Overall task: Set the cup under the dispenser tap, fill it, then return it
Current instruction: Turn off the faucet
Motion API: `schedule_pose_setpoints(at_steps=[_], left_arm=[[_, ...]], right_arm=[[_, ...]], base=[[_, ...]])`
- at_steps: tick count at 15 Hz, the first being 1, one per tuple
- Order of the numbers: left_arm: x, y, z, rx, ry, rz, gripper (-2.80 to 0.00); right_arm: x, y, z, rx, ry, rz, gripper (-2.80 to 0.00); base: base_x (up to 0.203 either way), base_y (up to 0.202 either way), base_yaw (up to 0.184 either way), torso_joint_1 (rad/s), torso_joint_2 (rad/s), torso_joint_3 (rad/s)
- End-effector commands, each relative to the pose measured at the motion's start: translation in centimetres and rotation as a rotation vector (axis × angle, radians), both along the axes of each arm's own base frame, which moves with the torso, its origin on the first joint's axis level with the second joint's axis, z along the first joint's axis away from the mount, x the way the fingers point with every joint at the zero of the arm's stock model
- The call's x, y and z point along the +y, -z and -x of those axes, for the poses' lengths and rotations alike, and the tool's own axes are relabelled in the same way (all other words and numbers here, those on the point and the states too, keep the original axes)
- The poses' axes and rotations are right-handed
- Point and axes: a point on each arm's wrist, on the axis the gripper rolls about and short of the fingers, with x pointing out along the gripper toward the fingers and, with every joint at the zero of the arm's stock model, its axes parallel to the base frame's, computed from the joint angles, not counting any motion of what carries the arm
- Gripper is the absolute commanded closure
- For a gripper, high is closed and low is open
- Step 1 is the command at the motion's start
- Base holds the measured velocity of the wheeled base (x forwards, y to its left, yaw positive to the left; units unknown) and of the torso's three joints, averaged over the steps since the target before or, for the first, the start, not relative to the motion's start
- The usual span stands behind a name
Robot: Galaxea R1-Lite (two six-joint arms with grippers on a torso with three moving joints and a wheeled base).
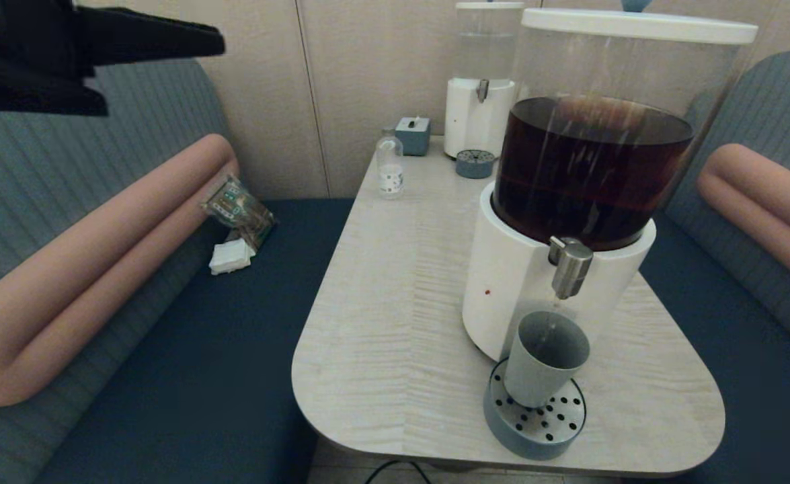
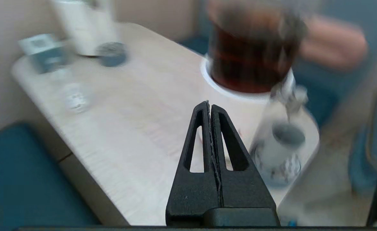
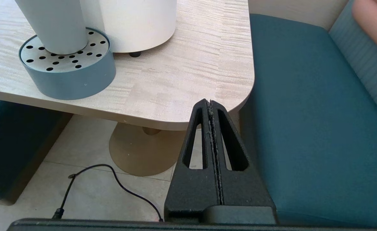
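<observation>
Only the wrist views show the left gripper [image 2: 210, 106] and right gripper [image 3: 210, 104] pressed together, both empty

What you cannot make out here
Your left wrist view smears the cup [image 2: 279, 149] and dispenser tap [image 2: 287, 96]; the right wrist view crops the cup [image 3: 55, 24] at its top edge, and whether liquid sits inside stays unclear
</observation>
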Motion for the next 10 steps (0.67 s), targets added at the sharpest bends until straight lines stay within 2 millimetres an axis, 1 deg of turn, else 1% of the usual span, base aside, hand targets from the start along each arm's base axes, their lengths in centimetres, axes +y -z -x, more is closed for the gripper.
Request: schedule_pose_setpoints(at_steps=[1,3,4,6,7,10], left_arm=[[-0.9,1.3,-2.5,0.01,0.037,-0.065,0.0],[-1.3,1.8,-3.4,0.024,0.062,-0.151,0.0],[-2.0,1.8,-3.5,0.036,0.088,-0.21,0.0],[-4.1,2.1,-3.2,0.058,0.135,-0.322,0.0],[-4.9,2.3,-2.8,0.08,0.162,-0.366,0.0],[-5.8,2.1,-2.2,0.071,0.185,-0.386,0.0]], right_arm=[[0.0,0.0,0.0,-0.001,-0.001,0.001,0.0],[0.0,0.0,0.0,-0.001,-0.001,0.001,0.0],[0.0,0.0,0.0,0.0,-0.001,0.001,0.0],[0.0,0.0,0.0,0.0,-0.001,0.001,0.0],[0.0,0.0,0.0,0.0,-0.001,0.001,0.0],[0.0,0.0,0.0,-0.001,-0.001,0.001,0.0]], base=[[0.0,0.0,0.0,0.0,0.0,0.0],[0.0,0.0,0.0,0.0,0.0,0.0],[0.0,0.0,0.0,0.0,0.0,0.0],[0.0,0.0,0.0,0.0,0.0,0.0],[0.0,0.0,0.0,0.0,0.0,0.0],[0.0,0.0,0.0,0.0,0.0,0.0]])
